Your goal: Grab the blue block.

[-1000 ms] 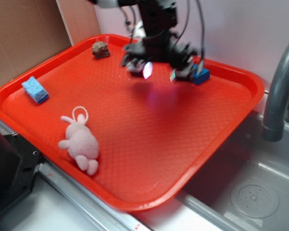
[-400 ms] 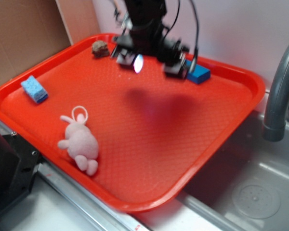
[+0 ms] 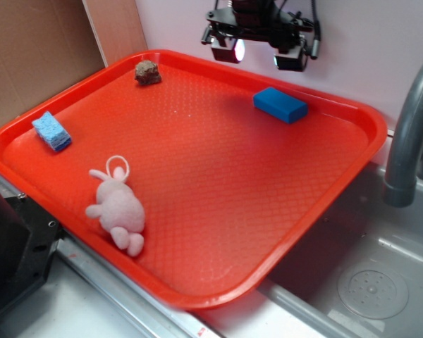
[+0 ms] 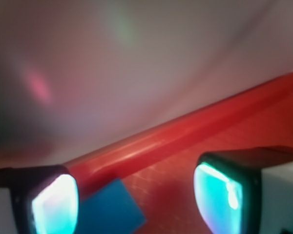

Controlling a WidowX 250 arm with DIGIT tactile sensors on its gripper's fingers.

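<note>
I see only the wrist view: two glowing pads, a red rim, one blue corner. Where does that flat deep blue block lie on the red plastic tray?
Observer: The flat deep blue block lies near the far edge of the red plastic tray, towards the grey faucet.
Operator: Is the gripper touching it?
Observer: No. The gripper hangs above the tray's far rim, open, holding nothing.
Operator: Anything else blue there?
Observer: Yes, a pale blue porous sponge near the left rim, far from the block.

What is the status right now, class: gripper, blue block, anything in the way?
Gripper open, raised above the tray's far edge, holding nothing. Blue block flat on the tray below it. Nothing in the way.
</note>
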